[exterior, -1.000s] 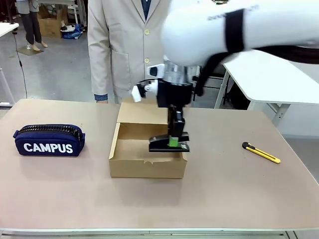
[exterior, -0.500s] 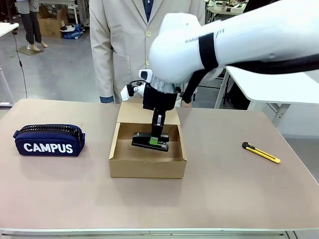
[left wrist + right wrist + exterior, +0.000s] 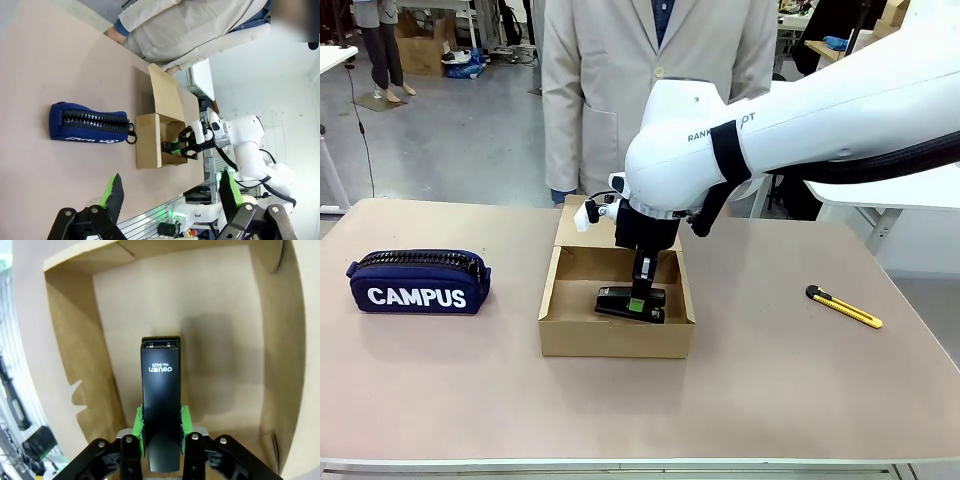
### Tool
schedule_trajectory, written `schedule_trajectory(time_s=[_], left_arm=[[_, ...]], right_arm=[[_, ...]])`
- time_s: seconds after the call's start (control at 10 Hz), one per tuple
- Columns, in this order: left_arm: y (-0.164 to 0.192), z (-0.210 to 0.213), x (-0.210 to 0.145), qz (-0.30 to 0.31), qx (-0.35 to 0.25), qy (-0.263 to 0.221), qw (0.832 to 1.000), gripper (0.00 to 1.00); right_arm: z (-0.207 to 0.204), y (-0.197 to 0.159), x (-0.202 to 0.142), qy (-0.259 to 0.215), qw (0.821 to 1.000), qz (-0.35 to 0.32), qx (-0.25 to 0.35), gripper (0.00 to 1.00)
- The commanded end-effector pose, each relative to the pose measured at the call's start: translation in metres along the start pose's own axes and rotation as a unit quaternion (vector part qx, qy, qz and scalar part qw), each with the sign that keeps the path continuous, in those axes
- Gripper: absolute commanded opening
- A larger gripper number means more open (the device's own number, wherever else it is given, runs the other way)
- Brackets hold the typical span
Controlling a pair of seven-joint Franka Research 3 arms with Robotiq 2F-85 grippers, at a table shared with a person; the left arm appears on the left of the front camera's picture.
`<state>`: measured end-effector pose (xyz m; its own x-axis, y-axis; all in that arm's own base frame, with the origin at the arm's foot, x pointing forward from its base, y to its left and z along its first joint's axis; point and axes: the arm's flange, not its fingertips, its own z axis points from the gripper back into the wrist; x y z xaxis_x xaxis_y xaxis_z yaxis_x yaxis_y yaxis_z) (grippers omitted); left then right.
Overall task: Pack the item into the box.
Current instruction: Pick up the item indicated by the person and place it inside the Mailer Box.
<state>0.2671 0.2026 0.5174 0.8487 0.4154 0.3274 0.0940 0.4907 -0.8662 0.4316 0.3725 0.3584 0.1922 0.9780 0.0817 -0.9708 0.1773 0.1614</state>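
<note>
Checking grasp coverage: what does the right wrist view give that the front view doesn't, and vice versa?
Right wrist: white print on the stapler top, green pads clamping both its sides. Front: CAMPUS pencil case, person at the far side. Both: right gripper holding the stapler inside the box.

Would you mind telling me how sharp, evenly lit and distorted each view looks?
Front view: evenly lit, stapler sharp. Right wrist view: the box walls bow from the wide lens, a soft shadow falls on its floor beside the stapler. Left wrist view: rolled sideways, pencil case crisp.
</note>
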Motion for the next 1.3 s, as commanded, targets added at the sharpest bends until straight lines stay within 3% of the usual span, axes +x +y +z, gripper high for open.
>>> schedule_trajectory(time_s=[0.0,0.1,0.2,0.4,0.9,1.1,1.2], left_arm=[[-0.001,0.001,-0.001,-0.010,-0.005,-0.001,1.000,1.00],[-0.001,0.001,-0.001,-0.010,-0.005,-0.001,1.000,1.00],[-0.001,0.001,-0.001,-0.010,-0.005,-0.001,1.000,1.00],[-0.001,0.001,-0.001,-0.010,-0.005,-0.001,1.000,1.00],[-0.001,0.001,-0.001,-0.010,-0.005,-0.001,1.000,1.00],[-0.001,0.001,-0.001,-0.010,-0.005,-0.001,1.000,1.00],[-0.001,0.001,-0.001,-0.010,-0.005,-0.001,1.000,1.00]], right_arm=[[0.006,-0.002,0.005,0.005,1.000,-0.011,-0.010,0.00],[0.006,-0.003,0.006,0.008,1.000,-0.012,-0.007,0.38],[0.006,-0.003,0.006,0.013,1.000,-0.007,-0.008,0.92],[0.008,-0.001,0.006,0.014,1.000,-0.002,0.006,1.00],[0.017,0.003,0.001,0.004,1.000,-0.001,0.026,1.00],[0.057,0.022,-0.020,-0.071,0.994,-0.075,0.048,1.00],[0.091,0.044,-0.050,-0.131,0.972,-0.186,0.053,1.00]])
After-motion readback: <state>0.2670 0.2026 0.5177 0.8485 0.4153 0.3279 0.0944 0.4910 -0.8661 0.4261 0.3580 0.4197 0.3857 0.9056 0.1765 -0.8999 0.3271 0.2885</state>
